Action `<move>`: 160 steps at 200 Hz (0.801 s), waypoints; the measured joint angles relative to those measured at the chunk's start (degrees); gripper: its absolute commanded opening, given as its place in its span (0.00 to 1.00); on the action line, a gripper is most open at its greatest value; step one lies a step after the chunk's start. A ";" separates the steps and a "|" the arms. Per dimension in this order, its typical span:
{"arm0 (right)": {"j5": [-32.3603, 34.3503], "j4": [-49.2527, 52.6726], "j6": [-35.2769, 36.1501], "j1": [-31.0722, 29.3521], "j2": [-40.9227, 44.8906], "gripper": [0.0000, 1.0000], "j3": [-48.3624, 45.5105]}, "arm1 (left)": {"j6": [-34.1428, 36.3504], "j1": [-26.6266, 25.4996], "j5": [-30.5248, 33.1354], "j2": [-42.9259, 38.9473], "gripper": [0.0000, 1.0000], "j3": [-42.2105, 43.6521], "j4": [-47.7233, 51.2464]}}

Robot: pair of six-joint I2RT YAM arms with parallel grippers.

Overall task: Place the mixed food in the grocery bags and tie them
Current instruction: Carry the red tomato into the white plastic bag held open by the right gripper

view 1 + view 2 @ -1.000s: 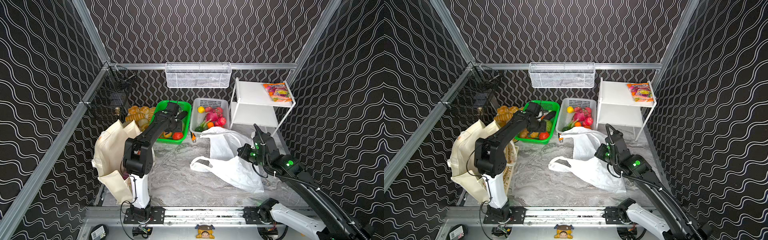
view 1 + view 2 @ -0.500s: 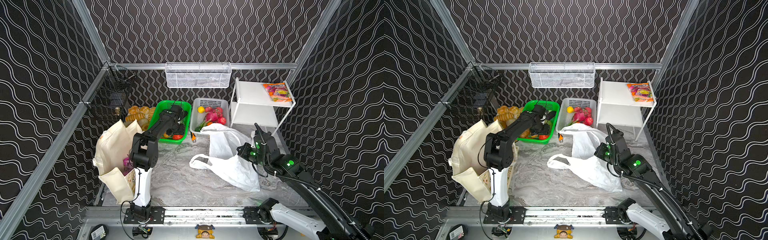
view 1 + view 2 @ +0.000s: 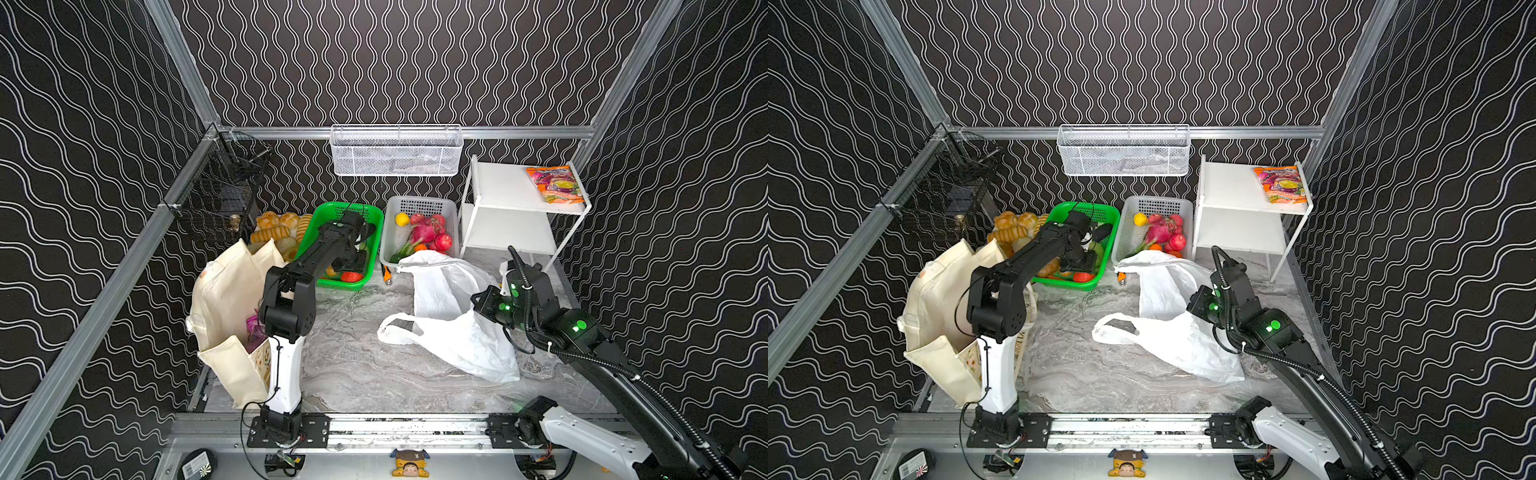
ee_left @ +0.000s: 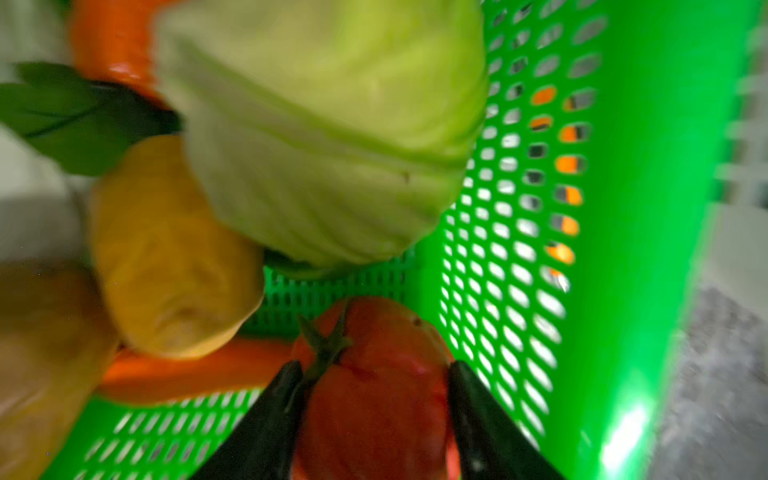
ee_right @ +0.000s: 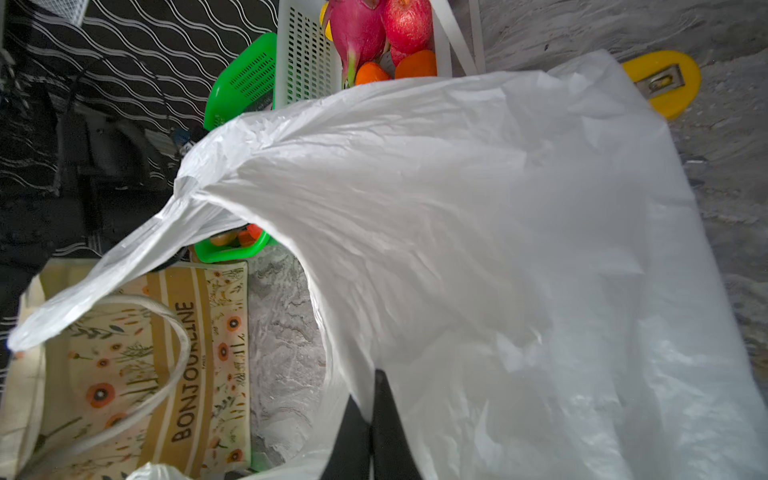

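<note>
My left gripper reaches down into the green basket, its two black fingers closing on either side of the red round vegetable, which still rests on the basket floor. Beside it lie a pale green cabbage and a brown potato. The cream tote stands at the left with a purple packet inside. My right gripper is shut on the edge of the white plastic bag, holding its mouth up; the bag spreads over the table's middle.
A white basket of fruit sits beside the green one. At the back right stands a white shelf with a snack packet. Bread rolls lie behind the tote. A wire basket hangs on the back wall.
My left gripper has dropped lower into the green basket and narrowed around the red vegetable. The right gripper has drawn the plastic bag slightly, shifting its loose handle.
</note>
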State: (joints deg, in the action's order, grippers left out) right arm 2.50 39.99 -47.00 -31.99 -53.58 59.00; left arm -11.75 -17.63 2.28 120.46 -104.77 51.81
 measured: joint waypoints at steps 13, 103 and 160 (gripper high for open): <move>0.02 -0.61 0.04 0.00 0.13 0.00 -0.33 | 0.20 0.00 -0.24 -3.21 0.55 1.14 0.00; -1.97 -3.80 -0.57 0.02 -0.31 0.00 -1.29 | 1.20 -0.72 -13.57 -25.55 0.51 11.08 -2.91; -3.91 -7.06 -1.68 0.07 0.72 0.00 -2.60 | -3.74 -3.74 -29.88 -38.51 0.48 25.79 -7.65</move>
State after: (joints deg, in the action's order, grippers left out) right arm -1.41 32.93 -48.69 -31.92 -52.86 56.40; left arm -15.49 -21.37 -27.59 81.95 -78.98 44.16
